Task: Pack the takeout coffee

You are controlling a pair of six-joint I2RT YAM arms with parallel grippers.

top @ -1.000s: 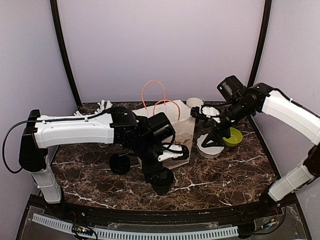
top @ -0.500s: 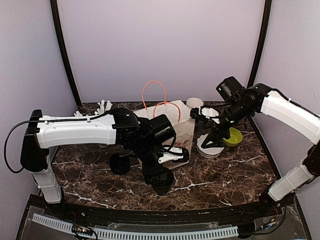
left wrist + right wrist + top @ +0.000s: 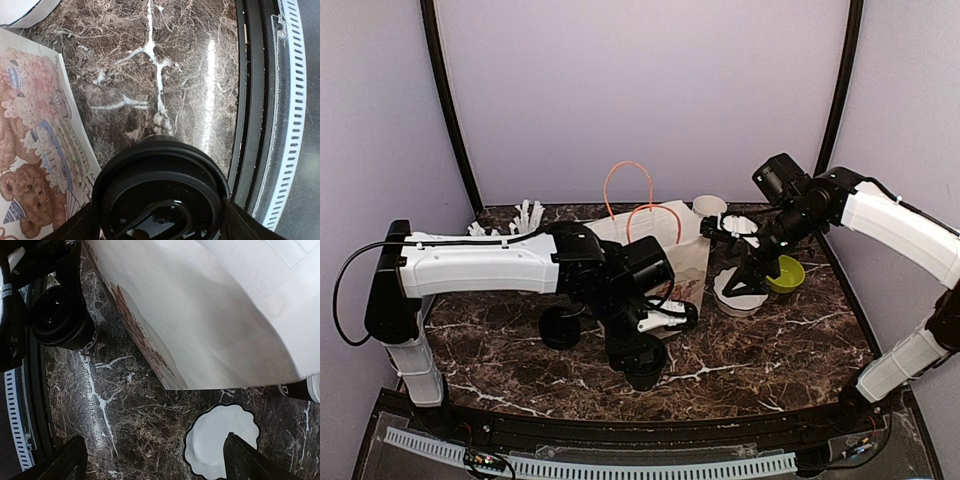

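Observation:
A takeout coffee [image 3: 643,364] stands on the marble near the front edge, a black cup whose black lid [image 3: 160,192] fills the left wrist view. My left gripper [image 3: 642,352] is open around it, a finger close against each side of the lid. A second black lidded cup [image 3: 560,328] stands to its left. The white paper bag [image 3: 665,245] with orange handles stands behind them, and its teddy-bear print [image 3: 35,150] shows in the left wrist view. My right gripper [image 3: 155,462] hangs open and empty beside the bag [image 3: 200,305], partly over a white plate [image 3: 215,437].
A green bowl [image 3: 786,275] sits right of the white plate [image 3: 740,296]. A white cup [image 3: 708,206] stands behind the bag, and white sticks [image 3: 525,213] at the back left. The black table rim [image 3: 250,100] runs just beyond the gripped-around cup.
My left gripper's fingers have narrowed around the front cup's lid, and the left arm has shifted slightly. The right arm has not moved.

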